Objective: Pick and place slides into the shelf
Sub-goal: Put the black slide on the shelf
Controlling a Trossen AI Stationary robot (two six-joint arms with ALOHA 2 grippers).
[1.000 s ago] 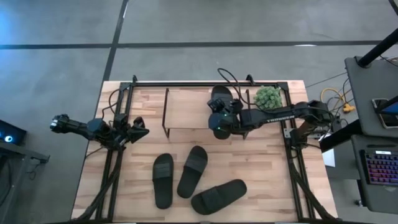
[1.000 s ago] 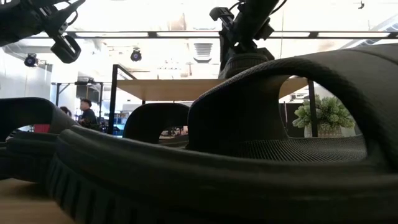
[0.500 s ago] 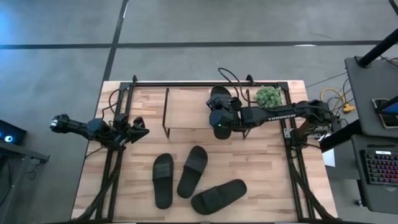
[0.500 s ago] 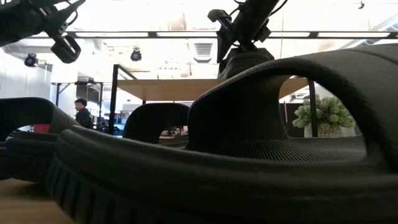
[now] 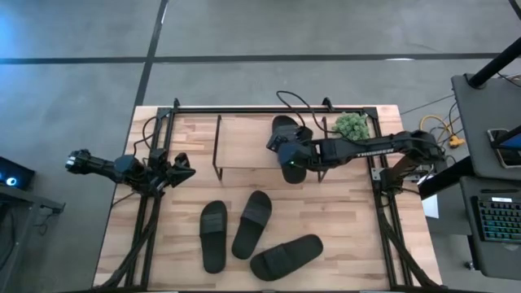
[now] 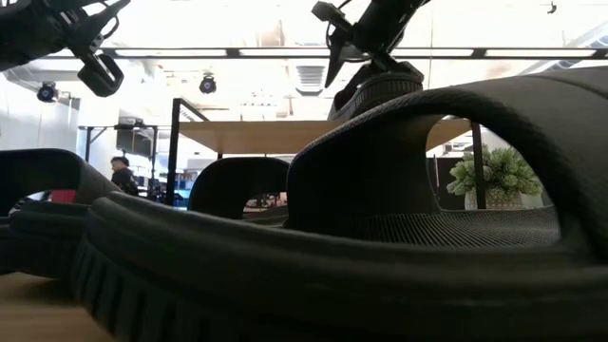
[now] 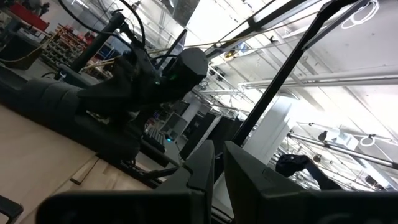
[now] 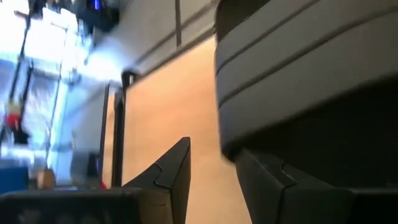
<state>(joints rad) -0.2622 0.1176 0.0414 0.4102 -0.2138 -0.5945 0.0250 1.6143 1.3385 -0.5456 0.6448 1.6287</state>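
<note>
Right hand, fingers parted, releases one slide onto the shelf; three slides wait on the worktop.

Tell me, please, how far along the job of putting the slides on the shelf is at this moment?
One slide lies on the shelf top board, at its right end. The right gripper is over it, fingers parted, apparently letting it go. Three slides remain on the table: and. The left gripper waits at the table's left edge, shut.
</note>
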